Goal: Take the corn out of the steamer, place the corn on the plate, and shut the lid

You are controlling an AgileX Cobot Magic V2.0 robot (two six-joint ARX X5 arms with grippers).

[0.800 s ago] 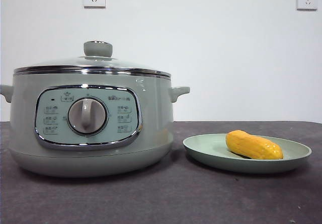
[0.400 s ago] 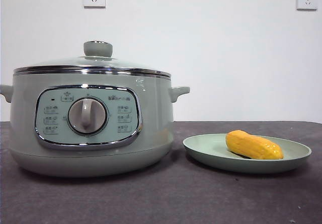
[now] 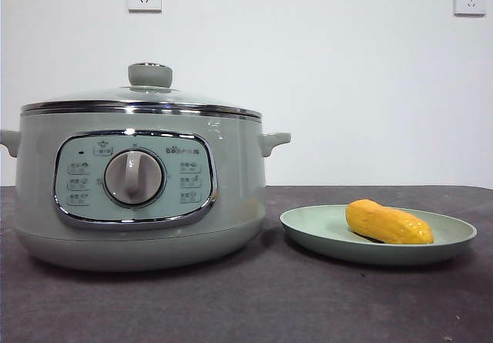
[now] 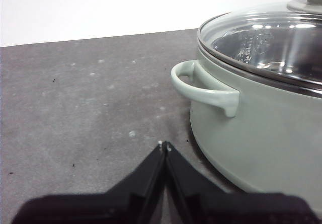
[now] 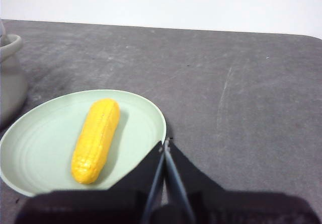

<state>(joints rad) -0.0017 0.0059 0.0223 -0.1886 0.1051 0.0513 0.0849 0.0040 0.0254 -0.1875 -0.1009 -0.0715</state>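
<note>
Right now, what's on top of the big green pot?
The glass lid with its green knob sits on the steamer. Through the glass only shiny reflections show; the pot's inside is unclear.

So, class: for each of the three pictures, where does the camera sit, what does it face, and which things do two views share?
Front view: low at table height, facing the steamer, the lid on it, and the corn on the plate; no arm shows.
Left wrist view: on the left arm, facing the steamer's side handle; left gripper shut.
Right wrist view: on the right arm, facing plate and corn; right gripper shut.
Shared: the steamer appears in all three; corn and plate in front and right wrist.
</note>
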